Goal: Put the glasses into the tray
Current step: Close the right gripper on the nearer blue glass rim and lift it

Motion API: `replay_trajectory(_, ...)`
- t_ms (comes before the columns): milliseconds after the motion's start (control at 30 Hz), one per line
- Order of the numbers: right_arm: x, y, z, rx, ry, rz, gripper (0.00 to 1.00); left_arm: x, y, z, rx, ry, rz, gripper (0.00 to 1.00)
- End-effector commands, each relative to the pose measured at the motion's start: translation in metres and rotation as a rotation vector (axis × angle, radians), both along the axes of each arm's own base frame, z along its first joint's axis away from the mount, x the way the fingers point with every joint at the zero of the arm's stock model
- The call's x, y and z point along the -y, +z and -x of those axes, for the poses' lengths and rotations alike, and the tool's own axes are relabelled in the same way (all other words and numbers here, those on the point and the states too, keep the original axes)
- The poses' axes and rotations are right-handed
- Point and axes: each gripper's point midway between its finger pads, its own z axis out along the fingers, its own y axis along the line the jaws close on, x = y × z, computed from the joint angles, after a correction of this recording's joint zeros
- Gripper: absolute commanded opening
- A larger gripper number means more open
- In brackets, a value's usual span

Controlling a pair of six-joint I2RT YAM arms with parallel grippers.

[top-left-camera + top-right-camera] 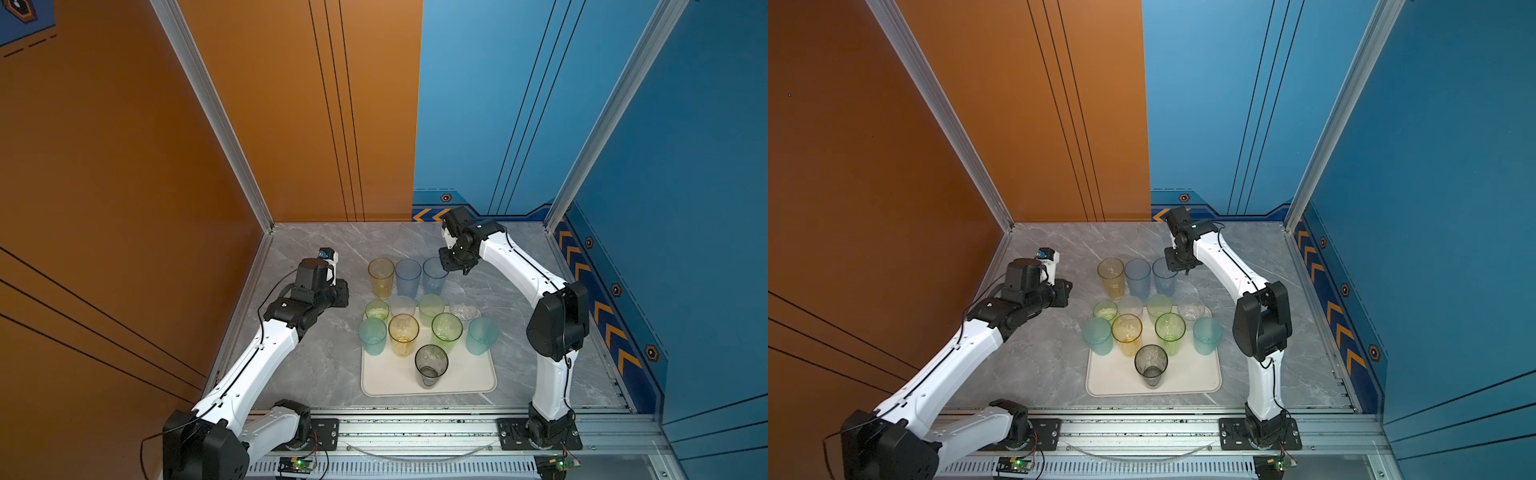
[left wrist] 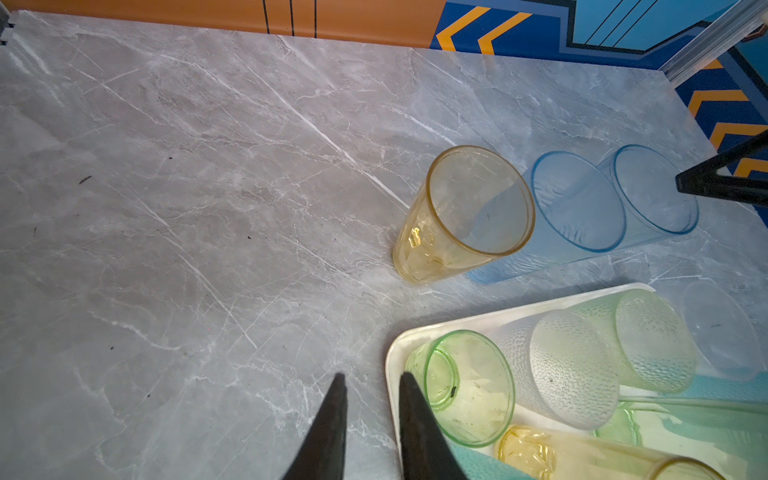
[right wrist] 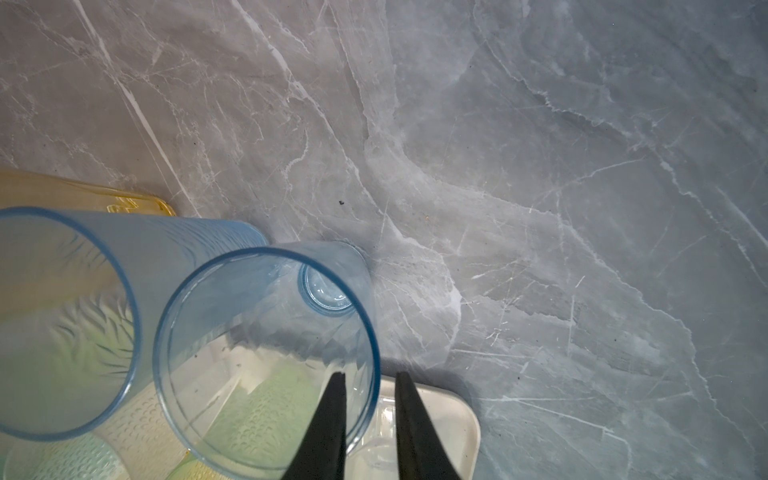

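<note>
The grey marble table [image 1: 316, 365] fills the lower middle of both top views. The cream tray [image 1: 469, 384] lies on it near the bottom edge. Nine glasses stand upright in the tray, crowded toward its upper end. Three more stand in a row on the table just above the tray: a yellow tumbler [image 1: 381, 276], a textured blue tumbler [image 1: 408, 276] and a smooth blue tumbler [image 1: 434, 276] at the right end.

The right gripper [image 3: 370, 374] is over that smooth blue tumbler [image 3: 257, 316]. One finger is inside the rim and one outside, with the jaws narrowly apart. I cannot tell whether the pads already press the wall.

The left gripper [image 2: 372, 376] hovers by the tray's upper left corner, its jaws slightly parted on nothing.

The tumbler looks light, thin-walled, stiff and slick. Being tall, it would probably tip easily. The rim wall seems the only free hold, since the textured neighbour stands just beside it. A firm pinch and a straight lift look wise.
</note>
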Motion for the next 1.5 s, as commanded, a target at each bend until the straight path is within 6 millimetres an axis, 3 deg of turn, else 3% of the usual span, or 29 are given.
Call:
replay_trajectory(0,0.003,-0.001,-0.004,-0.011,0.000,0.012,0.20,0.001,-0.006,-0.001,-0.012,-0.004,0.015,0.24)
replay_trajectory(400,0.002,-0.011,-0.010,-0.038,-0.001,0.017,0.17,-0.003,-0.010,-0.001,-0.021,0.003,0.016,0.24)
replay_trajectory(500,0.001,-0.009,-0.010,-0.037,0.001,0.012,0.15,-0.004,-0.010,-0.002,-0.021,0.004,0.019,0.24)
replay_trajectory(567,0.000,-0.022,-0.011,-0.064,0.003,0.025,0.13,-0.004,-0.010,-0.002,-0.021,0.005,0.020,0.24)
replay_trajectory(900,-0.002,-0.025,-0.008,-0.083,0.019,0.041,0.06,-0.005,-0.011,-0.003,-0.024,0.004,0.021,0.24)
replay_trajectory(1200,0.005,-0.008,-0.011,-0.022,0.010,0.081,0.02,-0.001,-0.016,-0.004,-0.042,-0.013,0.026,0.24)
replay_trajectory(1467,0.023,0.050,-0.009,0.146,-0.032,0.052,0.01,-0.001,-0.021,-0.003,-0.062,-0.017,0.017,0.23)
